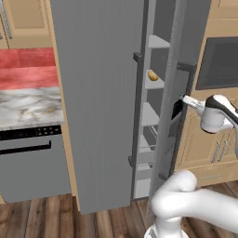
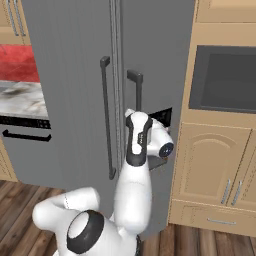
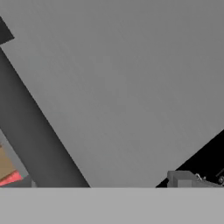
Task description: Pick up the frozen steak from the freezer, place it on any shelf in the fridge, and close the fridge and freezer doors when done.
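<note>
The freezer door [image 1: 173,116] stands ajar and shows edge-on in the left base view. Beside it, the freezer [image 1: 151,116] shows its pale shelves through the gap. My gripper [image 1: 182,99] is against the door's outer face, at the dark dispenser recess [image 2: 162,116]. Its fingers are hidden, so open or shut cannot be told. The hand view looks straight at the grey door face [image 3: 131,78] from very close. The wider fridge door [image 2: 65,100] looks shut, with its dark bar handle [image 2: 105,120] next to the freezer door's handle [image 2: 134,80]. The frozen steak is hidden.
An orange-brown lump [image 1: 153,75] lies on an upper freezer shelf. Wooden cabinets [image 2: 215,165] and a dark built-in oven [image 2: 225,80] stand right of the appliance. A marble counter [image 1: 28,104] over a grey dishwasher [image 1: 28,158] is on the left. My arm's elbow [image 1: 186,200] is low in front.
</note>
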